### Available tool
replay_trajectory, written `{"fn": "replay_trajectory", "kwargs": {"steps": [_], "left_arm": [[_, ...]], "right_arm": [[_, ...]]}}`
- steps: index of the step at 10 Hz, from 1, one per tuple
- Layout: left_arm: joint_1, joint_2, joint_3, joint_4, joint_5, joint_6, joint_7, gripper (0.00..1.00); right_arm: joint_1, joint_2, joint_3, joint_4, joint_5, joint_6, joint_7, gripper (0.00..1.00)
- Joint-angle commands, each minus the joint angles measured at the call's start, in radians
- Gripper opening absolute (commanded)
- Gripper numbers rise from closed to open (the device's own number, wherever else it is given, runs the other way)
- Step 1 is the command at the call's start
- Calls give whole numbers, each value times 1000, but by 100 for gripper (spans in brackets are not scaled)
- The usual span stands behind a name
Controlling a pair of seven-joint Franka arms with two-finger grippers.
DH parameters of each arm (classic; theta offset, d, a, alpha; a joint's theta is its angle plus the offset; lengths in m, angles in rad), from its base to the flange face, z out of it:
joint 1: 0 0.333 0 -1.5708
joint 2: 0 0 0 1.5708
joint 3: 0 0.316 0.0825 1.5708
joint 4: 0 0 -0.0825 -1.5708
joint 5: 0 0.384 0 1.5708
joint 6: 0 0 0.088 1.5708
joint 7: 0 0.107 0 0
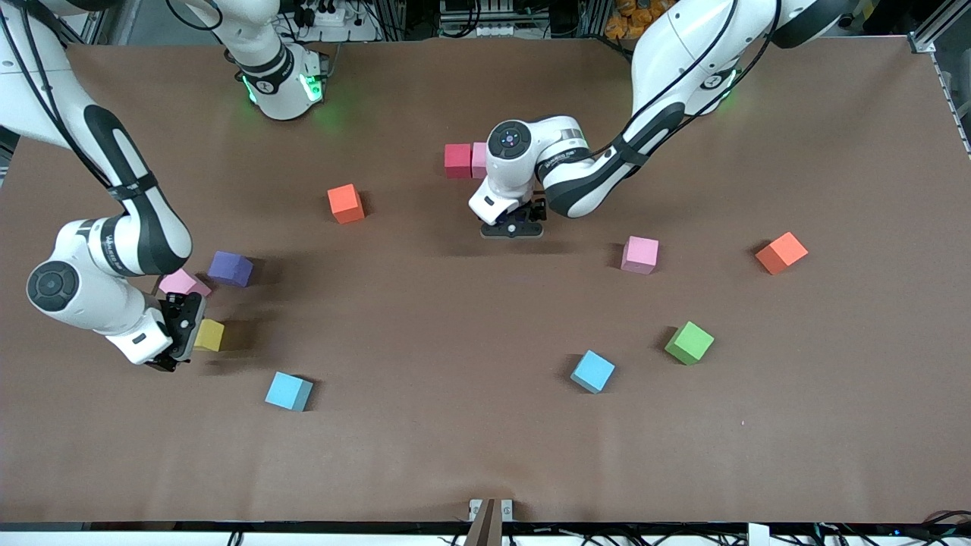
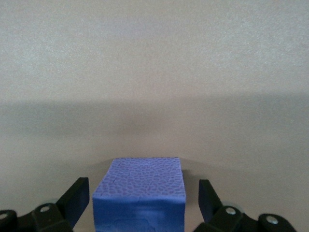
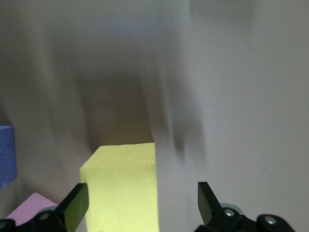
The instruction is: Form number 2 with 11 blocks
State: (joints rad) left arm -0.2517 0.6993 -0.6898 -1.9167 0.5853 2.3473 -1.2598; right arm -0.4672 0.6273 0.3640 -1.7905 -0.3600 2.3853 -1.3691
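My left gripper (image 1: 514, 224) is down at the table's middle, close to a red block (image 1: 457, 160) and a pink block (image 1: 479, 160) that touch side by side. In the left wrist view it (image 2: 142, 200) stands open around a purple block (image 2: 139, 193), with a gap on each side. That block is hidden in the front view. My right gripper (image 1: 178, 337) is low at the right arm's end. It (image 3: 142, 203) is open around a yellow block (image 3: 120, 188) (image 1: 209, 334), which sits close to one finger (image 3: 75, 205).
Beside the right gripper lie a pink block (image 1: 182, 283) and a purple block (image 1: 230, 268). Light blue blocks (image 1: 289, 391) (image 1: 592, 371), a green block (image 1: 689, 342) and a pink block (image 1: 639, 254) are scattered about. Two orange cubes (image 1: 346, 203) (image 1: 781, 252) stand apart.
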Motion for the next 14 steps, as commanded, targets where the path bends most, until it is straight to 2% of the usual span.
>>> {"fn": "replay_trajectory", "kwargs": {"steps": [1,2,3,6,7,9,12,14], "left_arm": [[0,-53,1,-8,11,-5,-52,100],[5,-84,1,-10,7,-6,-64,100],[12,-113,1,-4,-4,-25,-67,100],[70,-94,9,126,-41,-109,-84,100],[106,-81,13,172,-67,-155,-79,100],[147,-63,71,220,-74,-178,-78,100],[144,-31,189,312,-156,-180,-82,100],[144,15,229,384,-165,-178,-82,100]], "right_arm": [[-7,32,-10,13,9,18,-51,100],[-5,41,-14,6,9,35,-53,100],[-7,46,-16,6,9,37,-53,94],[-2,37,-14,8,9,26,-56,49],[-1,28,-8,8,9,22,-54,39],[2,-9,21,8,9,-3,-51,35],[-4,-84,157,8,7,-127,8,33],[-1,-110,211,8,9,-161,36,33]]}}
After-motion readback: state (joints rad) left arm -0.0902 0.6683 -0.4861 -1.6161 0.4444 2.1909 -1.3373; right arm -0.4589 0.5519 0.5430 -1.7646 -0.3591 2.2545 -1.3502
